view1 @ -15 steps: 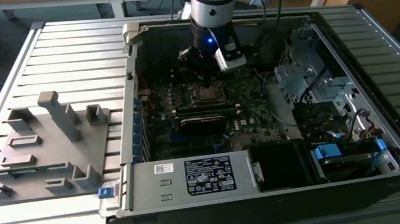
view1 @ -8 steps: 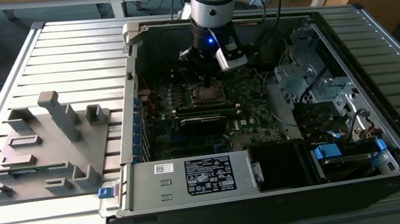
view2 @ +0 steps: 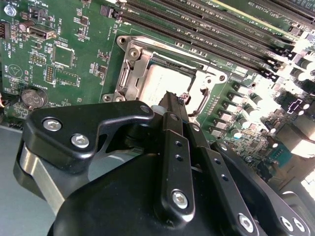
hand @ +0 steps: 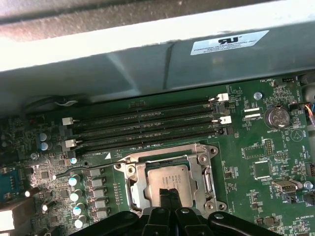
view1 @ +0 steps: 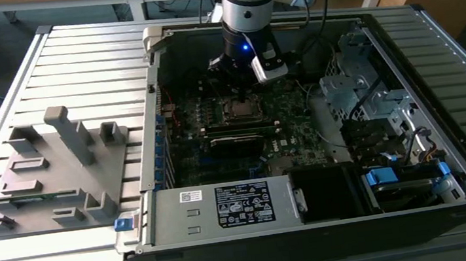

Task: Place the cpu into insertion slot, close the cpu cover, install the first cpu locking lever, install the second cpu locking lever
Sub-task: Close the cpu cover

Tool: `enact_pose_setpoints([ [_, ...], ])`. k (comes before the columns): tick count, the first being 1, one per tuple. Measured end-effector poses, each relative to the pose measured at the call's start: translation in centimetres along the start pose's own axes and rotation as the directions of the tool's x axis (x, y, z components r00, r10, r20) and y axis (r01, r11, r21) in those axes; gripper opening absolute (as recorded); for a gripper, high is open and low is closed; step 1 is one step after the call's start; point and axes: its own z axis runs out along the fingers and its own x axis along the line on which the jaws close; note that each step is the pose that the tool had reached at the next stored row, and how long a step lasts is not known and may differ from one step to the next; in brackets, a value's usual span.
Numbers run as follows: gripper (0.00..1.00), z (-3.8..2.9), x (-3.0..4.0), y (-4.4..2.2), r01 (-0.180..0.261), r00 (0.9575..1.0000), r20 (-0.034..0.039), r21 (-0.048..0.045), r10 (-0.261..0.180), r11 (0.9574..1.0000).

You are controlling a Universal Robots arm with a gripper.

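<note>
The cpu (hand: 167,176) is sitting flat in its socket, with the cpu cover (hand: 133,186) lying down around it. Just above it, toward its far edge, the end effector (hand: 168,193) is hovering, closed narrow, holding nothing.

In the exterior view a rack (view1: 53,171) sits lower left, the computer case (view1: 316,243) centre-right, the cpu (view1: 240,108) lying mid-case.

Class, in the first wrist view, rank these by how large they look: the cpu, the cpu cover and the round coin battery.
1. cpu cover
2. cpu, though the tool hides part of it
3. coin battery, clearly the smallest
</note>
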Motion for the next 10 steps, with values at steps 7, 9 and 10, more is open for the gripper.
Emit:
enact_pose_setpoints([
  [7, 0.10, 0.05, 0.00, 0.00, 0.001, 0.9994, 0.0342, -0.0060, 0.000, 1.0000],
  [9, 0.10, 0.07, -0.01, 0.00, 0.001, 0.9992, 0.0404, -0.0072, -0.001, 1.0000],
  [10, 0.10, 0.07, -0.01, 0.00, 0.001, 0.9992, 0.0406, -0.0073, -0.001, 1.0000],
])
